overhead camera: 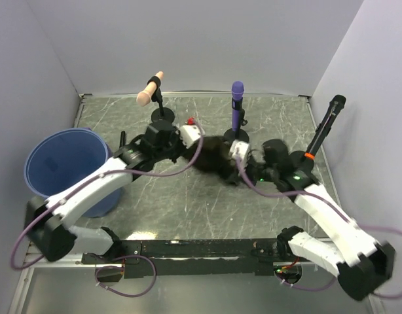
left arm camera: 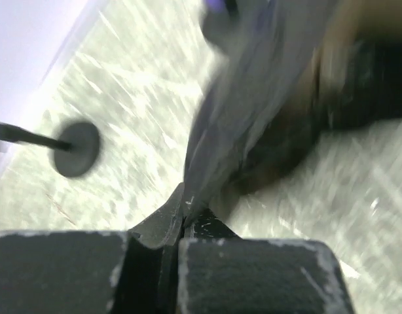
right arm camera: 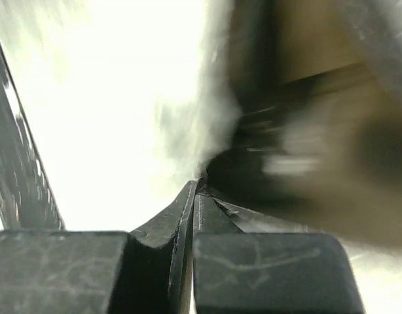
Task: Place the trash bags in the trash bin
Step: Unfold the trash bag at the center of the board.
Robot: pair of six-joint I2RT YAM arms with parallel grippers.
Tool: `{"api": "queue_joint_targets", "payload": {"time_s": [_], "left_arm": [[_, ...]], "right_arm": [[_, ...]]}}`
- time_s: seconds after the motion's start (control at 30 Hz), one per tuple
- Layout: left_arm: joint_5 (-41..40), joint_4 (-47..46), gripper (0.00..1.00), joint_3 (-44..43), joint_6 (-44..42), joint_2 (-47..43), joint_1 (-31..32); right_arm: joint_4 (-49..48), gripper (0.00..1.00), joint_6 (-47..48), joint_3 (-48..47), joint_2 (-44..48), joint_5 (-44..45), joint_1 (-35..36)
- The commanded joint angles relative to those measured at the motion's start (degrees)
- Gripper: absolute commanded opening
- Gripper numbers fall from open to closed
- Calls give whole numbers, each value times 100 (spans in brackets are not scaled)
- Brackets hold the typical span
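The left gripper and right gripper were both pinched shut on folds of the black bag in the middle of the table (grasp done, I'd say), so the next move called for carrying it left and up over the bin, well apart at the left edge.

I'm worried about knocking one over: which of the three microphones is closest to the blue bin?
The peach-coloured microphone at back left; the purple microphone stands mid-table and the black microphone leans at far right, away from the trash bin.
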State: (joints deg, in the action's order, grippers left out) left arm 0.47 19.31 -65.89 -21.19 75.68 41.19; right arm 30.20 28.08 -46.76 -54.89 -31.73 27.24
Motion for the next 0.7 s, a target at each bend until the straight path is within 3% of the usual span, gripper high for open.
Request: {"api": "queue_joint_targets", "payload": {"time_s": [0.0, 0.17, 0.33, 0.5, 0.6, 0.67], "left_arm": [[7, -447, 1, -538, 729, -766, 21], [-29, -533, 1, -583, 844, -756, -6], [-29, -498, 1, -741, 994, -730, -23], [84, -578, 1, -838, 863, -783, -76], [374, -551, 1, -847, 678, -835, -85], [497, -560, 1, -855, 651, -871, -76]], "right_arm": [[-233, 0, -197, -879, 410, -405, 27], [-532, 0, -741, -510, 611, -176, 27], [-103, 0, -752, -615, 716, -237, 27], [276, 48, -645, -860, 665, -282, 9], [373, 69, -733, -1168, 287, -431, 18], [347, 77, -873, -1378, 24, -370, 18]]}}
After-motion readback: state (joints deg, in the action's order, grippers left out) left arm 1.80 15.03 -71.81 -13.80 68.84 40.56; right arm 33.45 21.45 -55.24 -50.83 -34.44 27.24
